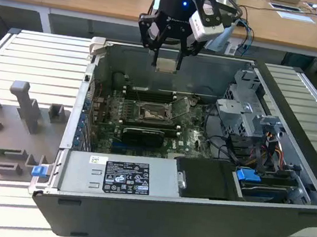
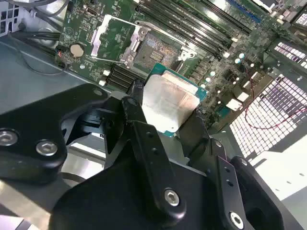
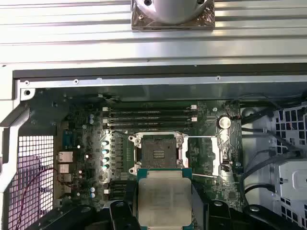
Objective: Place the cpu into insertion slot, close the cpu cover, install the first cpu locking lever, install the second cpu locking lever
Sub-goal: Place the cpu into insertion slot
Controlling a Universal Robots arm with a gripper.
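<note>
**While aloft, not yet seated**

Clamped edgewise in the black pincer (image 1: 166,66), the small square silvery-topped cpu (image 3: 164,199) hangs high, clear of the dark, silver-rimmed insertion slot (image 3: 157,153). The silver-grey metal cpu cover (image 3: 204,155) lies flipped open beside it.

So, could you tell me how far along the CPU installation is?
Nothing is seated yet. The gripper holds the cpu above the motherboard, clear of the insertion slot, which is empty. The cpu cover lies flipped open beside it. Left: seating the cpu, closing the cover, both lever steps.
</note>
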